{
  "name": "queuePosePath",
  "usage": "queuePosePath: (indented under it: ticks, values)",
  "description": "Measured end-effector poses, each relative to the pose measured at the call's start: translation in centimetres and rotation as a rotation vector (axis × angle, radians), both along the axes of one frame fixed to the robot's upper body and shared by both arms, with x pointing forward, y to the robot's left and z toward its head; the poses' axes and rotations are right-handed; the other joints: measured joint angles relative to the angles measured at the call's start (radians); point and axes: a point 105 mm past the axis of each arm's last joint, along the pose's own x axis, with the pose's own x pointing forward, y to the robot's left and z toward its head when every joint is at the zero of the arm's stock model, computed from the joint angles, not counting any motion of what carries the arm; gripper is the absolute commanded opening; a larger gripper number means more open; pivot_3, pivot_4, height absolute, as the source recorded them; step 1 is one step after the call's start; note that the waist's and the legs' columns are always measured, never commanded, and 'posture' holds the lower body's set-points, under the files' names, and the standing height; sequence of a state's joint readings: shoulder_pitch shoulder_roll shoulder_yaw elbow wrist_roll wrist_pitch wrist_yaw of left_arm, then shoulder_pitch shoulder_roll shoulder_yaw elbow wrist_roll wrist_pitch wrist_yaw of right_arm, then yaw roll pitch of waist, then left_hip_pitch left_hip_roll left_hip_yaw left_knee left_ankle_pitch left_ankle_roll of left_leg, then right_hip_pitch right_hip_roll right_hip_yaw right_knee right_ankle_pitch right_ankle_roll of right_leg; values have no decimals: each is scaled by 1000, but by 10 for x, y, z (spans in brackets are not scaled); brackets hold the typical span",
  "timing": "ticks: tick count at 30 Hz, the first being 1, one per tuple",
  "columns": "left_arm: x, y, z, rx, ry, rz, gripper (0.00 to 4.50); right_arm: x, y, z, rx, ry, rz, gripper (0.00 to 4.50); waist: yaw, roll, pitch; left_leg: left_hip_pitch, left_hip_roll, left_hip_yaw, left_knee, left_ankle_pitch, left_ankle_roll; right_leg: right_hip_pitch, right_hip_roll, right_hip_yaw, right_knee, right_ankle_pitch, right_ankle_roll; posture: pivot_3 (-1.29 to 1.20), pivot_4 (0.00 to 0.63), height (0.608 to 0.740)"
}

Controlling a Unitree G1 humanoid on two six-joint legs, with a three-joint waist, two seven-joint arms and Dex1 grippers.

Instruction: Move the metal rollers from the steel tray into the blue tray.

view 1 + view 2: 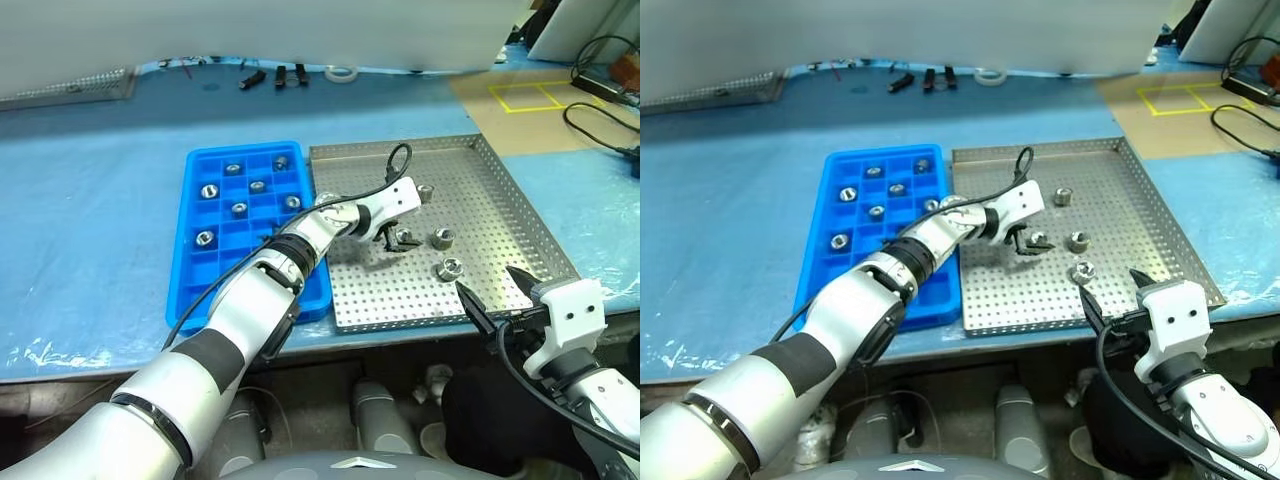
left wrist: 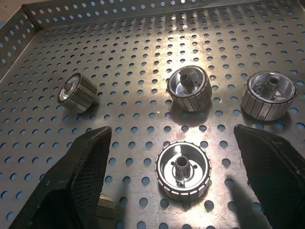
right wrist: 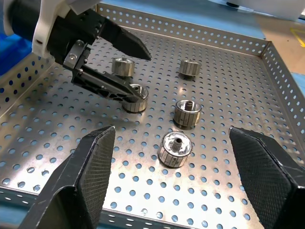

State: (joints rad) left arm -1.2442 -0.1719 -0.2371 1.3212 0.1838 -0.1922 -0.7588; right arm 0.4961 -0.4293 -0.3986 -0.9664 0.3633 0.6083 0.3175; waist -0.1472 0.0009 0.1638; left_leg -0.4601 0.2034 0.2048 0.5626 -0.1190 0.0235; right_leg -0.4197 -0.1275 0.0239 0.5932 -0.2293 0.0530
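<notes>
metal rollers (image 2: 183,168) in steel tray (image 2: 143,52), some upright, others tipped sideways

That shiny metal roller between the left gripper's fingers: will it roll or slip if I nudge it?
The shiny ribbed metal roller stands on its flat end, so it probably slides rather than rolls. Polished metal may slip. It looks solid, likely heavy for its size.

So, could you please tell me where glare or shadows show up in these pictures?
Left wrist view: bright glare on the steel tray floor, soft shadows under the metal rollers. Right wrist view: the left gripper casts a faint shadow. Left eye view: glints on the blue sheet.
</notes>
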Motion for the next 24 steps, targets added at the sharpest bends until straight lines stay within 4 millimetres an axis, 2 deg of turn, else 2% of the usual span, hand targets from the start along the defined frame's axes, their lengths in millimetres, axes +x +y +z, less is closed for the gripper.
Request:
queuePosePath:
  ticks: [13,16,19,22,24]
  values:
    - [-2,5,-21,67,4,12,4309,-5,4,-1,2,5,-5,4037,-61,0,0,1,-3,-1,3,-4,4,8,-4,-3,-6,1,-1,-728,150,740]
    - [1,7,-23,73,-7,44,4309,-6,4,-2,2,7,-7,4037,-75,0,0,3,-4,-2,4,-5,5,12,-6,-5,-6,-3,5,-726,150,740]
    - [2,9,-25,85,-6,64,3755,-6,4,-2,-2,6,-9,4037,-91,0,0,3,-6,-3,5,-5,6,13,-8,-6,-6,-3,6,-721,150,740]
    - [4,10,-27,87,-5,83,2801,-6,3,-1,-7,3,-12,4037,-100,0,0,3,-9,-4,5,-6,7,14,-11,-7,-6,-4,6,-721,150,740]
    - [5,12,-29,92,-3,99,2801,-5,4,0,-11,-3,-11,4037,-109,0,0,3,-13,-5,5,-7,9,15,-15,-8,-6,-4,7,-714,150,740]
